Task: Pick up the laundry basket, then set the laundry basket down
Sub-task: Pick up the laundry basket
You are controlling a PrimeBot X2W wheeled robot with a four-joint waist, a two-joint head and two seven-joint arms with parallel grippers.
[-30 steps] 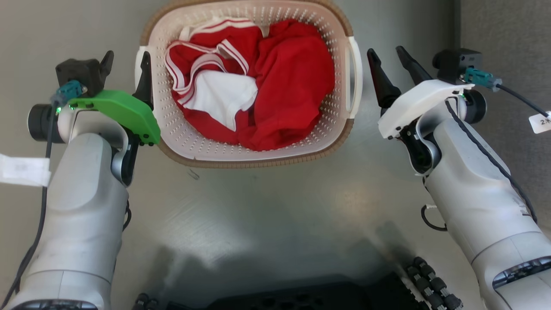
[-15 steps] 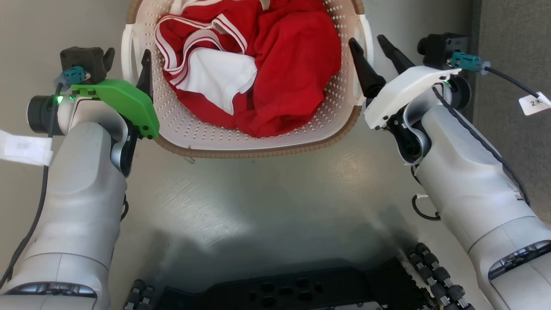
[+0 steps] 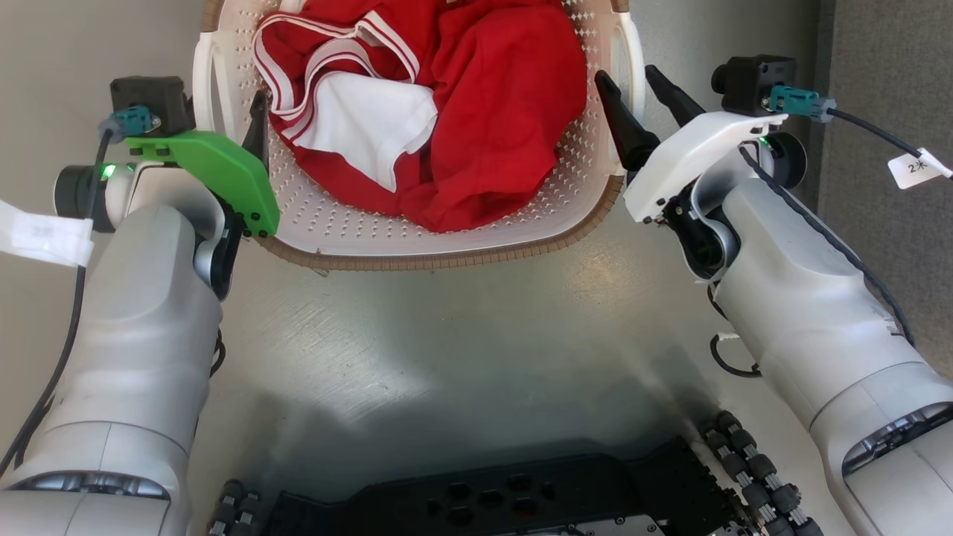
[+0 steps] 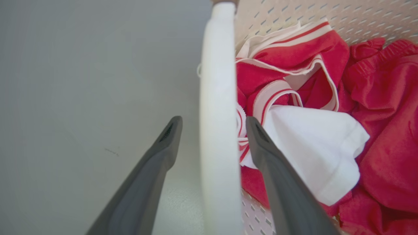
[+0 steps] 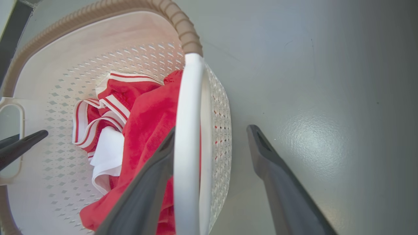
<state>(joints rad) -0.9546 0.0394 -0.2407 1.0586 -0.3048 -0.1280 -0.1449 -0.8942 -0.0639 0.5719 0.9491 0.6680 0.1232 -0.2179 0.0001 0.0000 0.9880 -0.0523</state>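
Evidently the laundry basket [image 3: 335, 223] is not yet lifted: it is seen on the grey floor [image 3: 447, 335], its left handle [image 4: 218, 98] straddled by the spread left claw [image 4: 213, 123], its right handle [image 5: 187, 130] by the spread right claw [image 3: 628, 74], so clamping, raising and setting down are judged outstanding.

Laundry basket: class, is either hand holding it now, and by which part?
Nothing is held. The left hand and right hand are open, each straddling a white side handle of the laundry basket.
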